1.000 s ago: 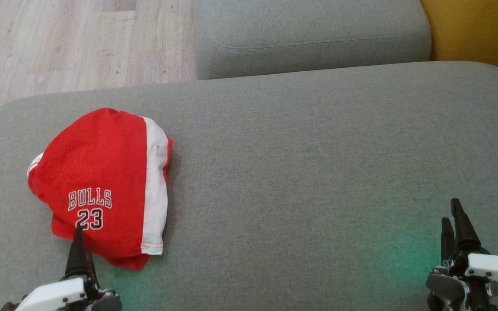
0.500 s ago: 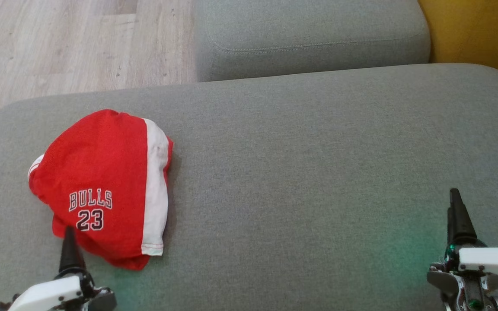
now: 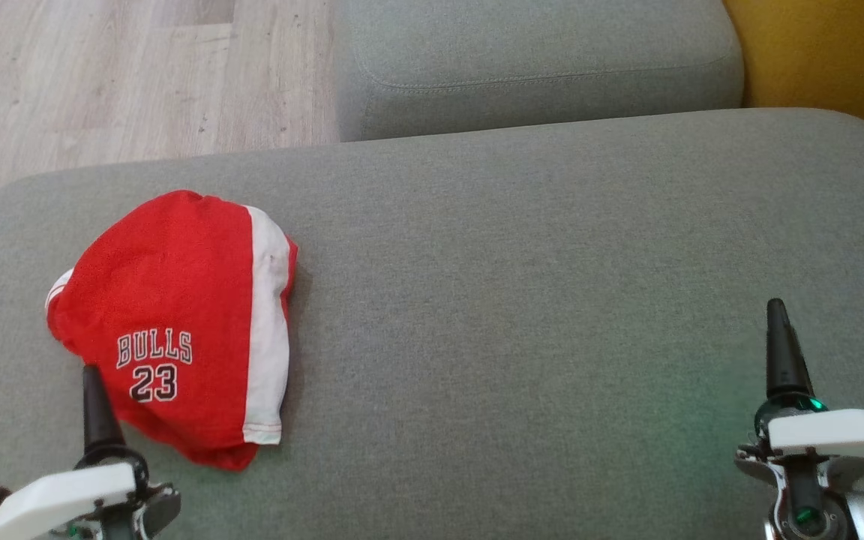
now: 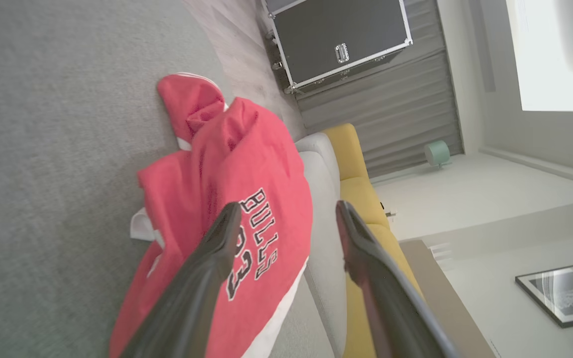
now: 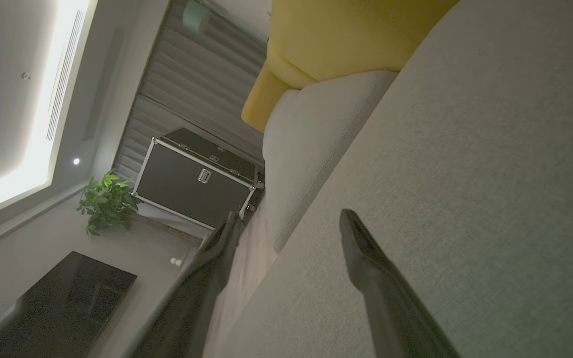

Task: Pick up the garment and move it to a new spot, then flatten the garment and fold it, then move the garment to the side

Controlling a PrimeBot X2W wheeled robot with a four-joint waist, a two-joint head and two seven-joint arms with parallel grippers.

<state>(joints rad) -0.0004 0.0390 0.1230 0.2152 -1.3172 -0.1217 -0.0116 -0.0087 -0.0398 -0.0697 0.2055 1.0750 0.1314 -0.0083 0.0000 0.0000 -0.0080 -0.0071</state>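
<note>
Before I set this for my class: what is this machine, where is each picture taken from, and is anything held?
A robot with two arms, each ending in a two-fingered gripper. The wide picture is from its head camera, above a grey sofa cushion; the other two are from wrist cameras, looking along each gripper. A red garment lies bunched at the cushion's left. The left gripper is open close by its near edge; the right gripper is open over cushion. Nothing is held.

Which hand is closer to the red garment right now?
The left hand, open, poised at the lower-left edge of the red Bulls garment. The right hand, also open, sits far off across the grey cushion.
</note>
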